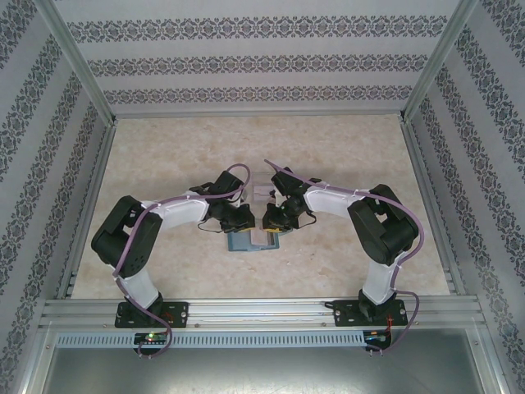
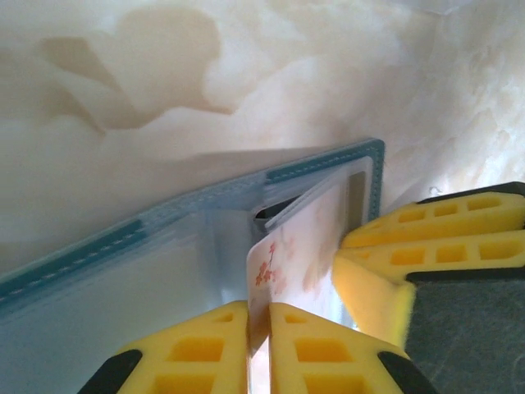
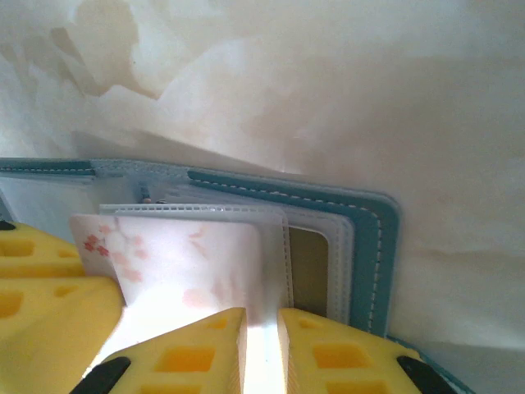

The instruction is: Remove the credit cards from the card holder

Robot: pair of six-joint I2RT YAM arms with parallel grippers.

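Left gripper (image 2: pixel 258 320) slightly open at pale card's edge; right gripper (image 3: pixel 262 324) part open over card holder (image 3: pixel 375 238).

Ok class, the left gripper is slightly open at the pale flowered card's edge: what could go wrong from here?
1. The left gripper is slightly open at the card's edge, so it may slip off.
2. The card sits partly in its slot; if the right gripper doesn't hold the card holder, the holder may drag along.
3. The grippers are close and could bump.
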